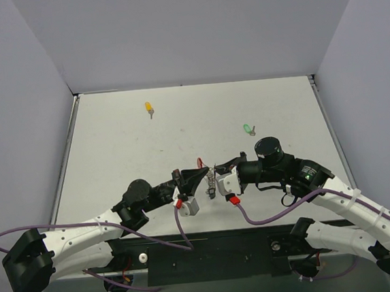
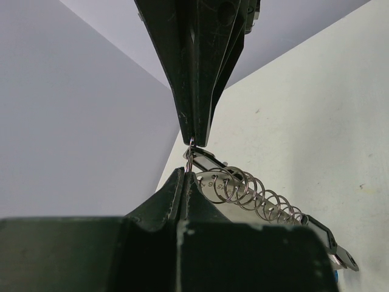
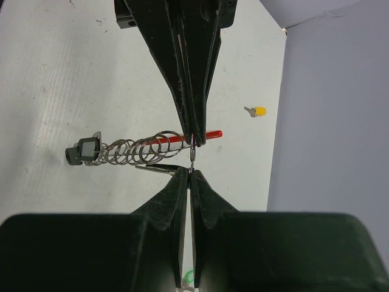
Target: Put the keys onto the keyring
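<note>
Silvery keyring [image 3: 155,146] hangs pinched between left tool [image 2: 190,159] and right tool [image 3: 192,163], both clamped on its wire; next, one tool probably must let go to fetch the green key [image 1: 247,128].

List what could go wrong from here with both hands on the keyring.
1. Left hand and right hand each pinch the keyring by thin wire at the fingertips; a small pull could slip it out.
2. Its chain of loops trails free beside the pinch and could snag on a finger.
3. The green key and yellow key lie apart on the table; fetching one probably leaves the ring on a single pinch.
</note>
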Controlling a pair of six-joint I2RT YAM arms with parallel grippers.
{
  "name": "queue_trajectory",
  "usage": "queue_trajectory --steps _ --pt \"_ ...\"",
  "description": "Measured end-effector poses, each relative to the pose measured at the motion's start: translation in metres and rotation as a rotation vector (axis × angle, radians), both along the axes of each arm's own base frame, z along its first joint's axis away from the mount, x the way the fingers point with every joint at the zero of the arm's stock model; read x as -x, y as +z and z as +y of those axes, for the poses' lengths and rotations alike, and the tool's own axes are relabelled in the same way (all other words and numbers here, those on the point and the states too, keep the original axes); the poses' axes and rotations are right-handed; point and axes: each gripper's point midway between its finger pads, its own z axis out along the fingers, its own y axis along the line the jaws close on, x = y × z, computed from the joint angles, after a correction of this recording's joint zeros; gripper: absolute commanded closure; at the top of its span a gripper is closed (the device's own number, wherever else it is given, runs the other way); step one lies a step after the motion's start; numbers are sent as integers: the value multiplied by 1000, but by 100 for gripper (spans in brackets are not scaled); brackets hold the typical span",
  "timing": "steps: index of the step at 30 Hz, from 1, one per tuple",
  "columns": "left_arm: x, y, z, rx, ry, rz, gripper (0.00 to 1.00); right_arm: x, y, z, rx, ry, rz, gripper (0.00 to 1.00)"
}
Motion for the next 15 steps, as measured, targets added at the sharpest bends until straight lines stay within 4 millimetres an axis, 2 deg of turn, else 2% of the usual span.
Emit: queue_trajectory --steps 15 --pt "3 -6 -1 -22 -18 10 100 2 -5 0 8 -2 32 100"
